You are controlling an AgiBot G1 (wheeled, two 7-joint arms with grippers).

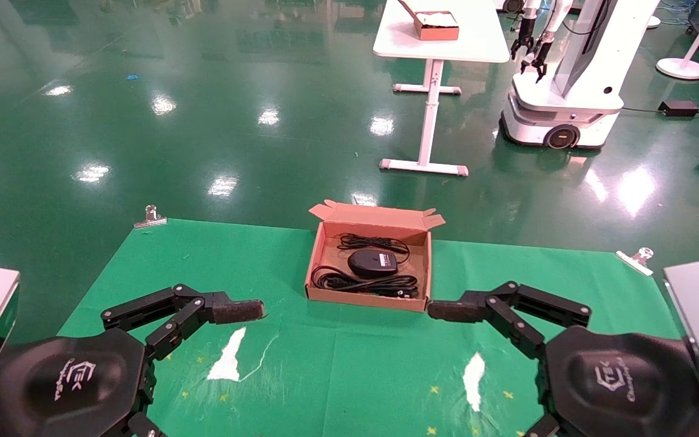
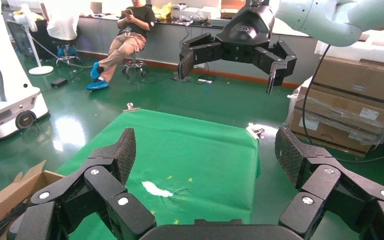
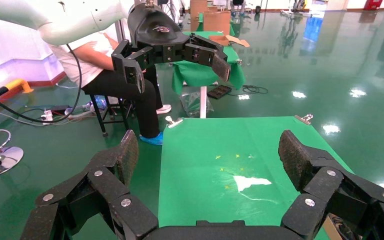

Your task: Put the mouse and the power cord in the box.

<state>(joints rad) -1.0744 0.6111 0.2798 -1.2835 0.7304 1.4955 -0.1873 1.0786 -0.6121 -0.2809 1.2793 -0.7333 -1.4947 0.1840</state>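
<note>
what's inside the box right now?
The box holds the mouse, its thin cable bundled behind it, and the power cord coiled along the front. The box floor beneath them is bare cardboard. Both grippers hang open and empty, left, right.

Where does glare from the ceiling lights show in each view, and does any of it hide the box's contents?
Head view: bright glare spots dot the green floor beyond the table; the box, mouse and power cord are evenly lit and clearly visible. Left wrist view: a glare patch lies on the floor beside the green cloth. Right wrist view: reflections streak the floor, none on the cloth.
</note>
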